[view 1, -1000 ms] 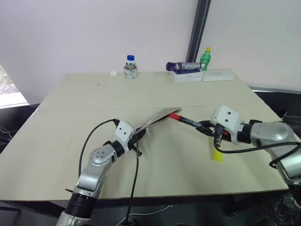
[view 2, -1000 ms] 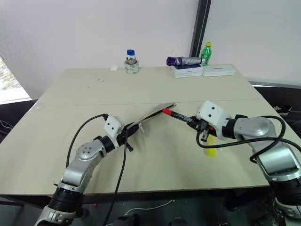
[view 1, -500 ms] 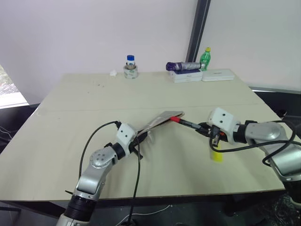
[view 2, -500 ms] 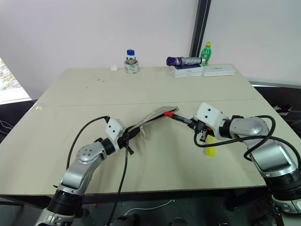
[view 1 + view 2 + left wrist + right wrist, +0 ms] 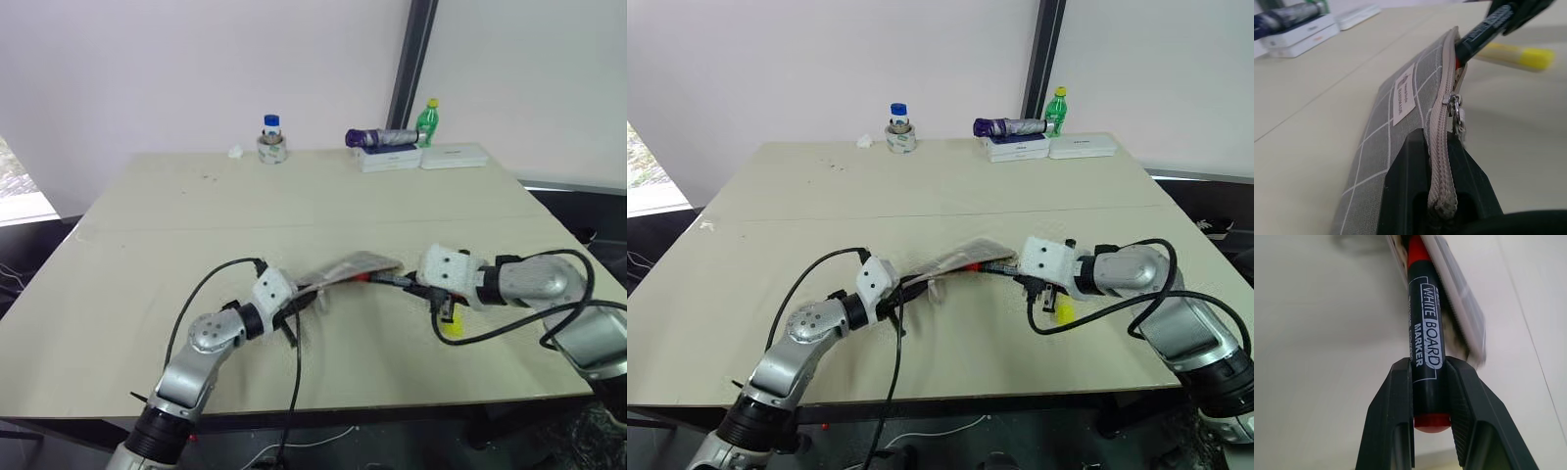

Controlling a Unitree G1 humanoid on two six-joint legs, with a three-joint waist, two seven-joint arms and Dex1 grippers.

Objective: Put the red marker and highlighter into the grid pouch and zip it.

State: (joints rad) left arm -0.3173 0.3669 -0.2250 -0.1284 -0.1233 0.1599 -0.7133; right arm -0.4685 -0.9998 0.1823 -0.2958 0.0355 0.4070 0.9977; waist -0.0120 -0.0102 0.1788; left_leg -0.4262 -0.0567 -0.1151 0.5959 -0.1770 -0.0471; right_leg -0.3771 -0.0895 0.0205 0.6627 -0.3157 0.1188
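The grid pouch (image 5: pixel 349 267), grey with white lines and a white label, is held tilted off the table (image 5: pixel 176 211). My left gripper (image 5: pixel 1439 188) is shut on its zipper edge near the pull. The red marker (image 5: pixel 1423 340) has a dark printed barrel and sits in my right gripper (image 5: pixel 1428 382), which is shut on its rear part. Its red cap end pokes into the pouch's open mouth (image 5: pixel 1456 58). The yellow highlighter (image 5: pixel 451 323) lies flat on the table just under and beside my right gripper.
At the table's far edge stand a blue-capped jar (image 5: pixel 272 139), a green bottle (image 5: pixel 427 117) and a purple folded umbrella (image 5: pixel 382 137) on white boxes (image 5: pixel 453 156). Black cables hang from both wrists. The table's near edge runs just below my arms.
My right gripper moved left and down with the marker, and its cap end has gone into the pouch mouth. My left gripper shifted right and nearer with the pouch.
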